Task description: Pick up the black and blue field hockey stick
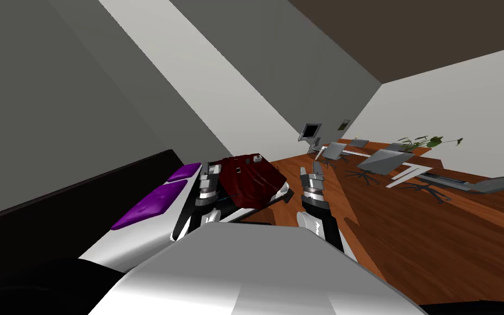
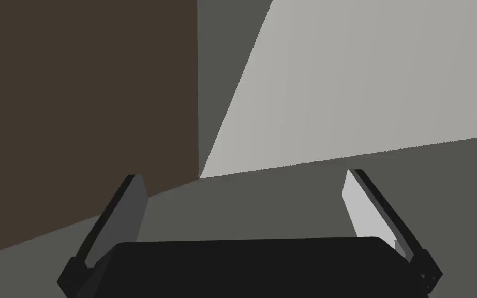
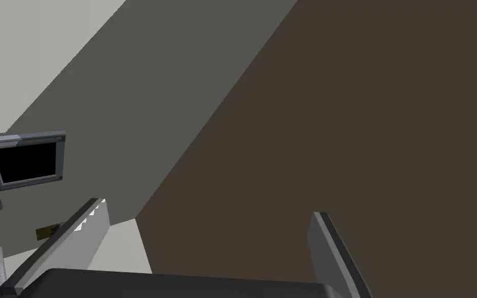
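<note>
The left gripper has its two fingers spread wide and nothing between them. The right gripper is just as wide open and just as empty. In the head view both sit a little below the middle of the frame, the left one left of centre and the right one right of centre, both pointing up the picture.

The left gripper hangs at the left edge of a dark red bundle, which lies on a bed with a white cover. A few small grey bits sit on top of the bundle. The right gripper is over the brown wood floor, just right of the bundle and the corner of the bed.

The hockey stick I cannot pick out for sure. A long black shape lies just left of the left forearm, along the white cover, and it may be the stick or part of the arm.

Further left, two purple pillows lie by a black headboard. At the right of the frame, well apart from the bed, stand brown wood-topped desks, office chairs and a green plant.
</note>
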